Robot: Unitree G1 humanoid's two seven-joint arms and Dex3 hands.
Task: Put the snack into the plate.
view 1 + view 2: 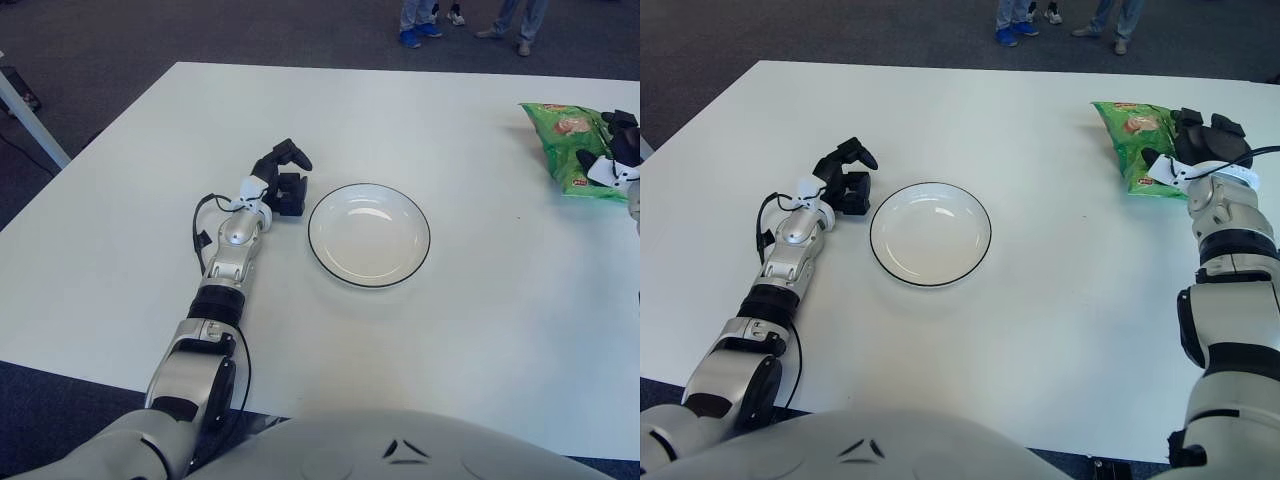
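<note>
A white surface [1040, 300] carries a white plate [931, 234] with a dark rim near its middle. A green snack bag [1135, 145] lies flat toward the far right corner, well apart from the plate. The left hand [843, 180] shows just left of the plate.
</note>
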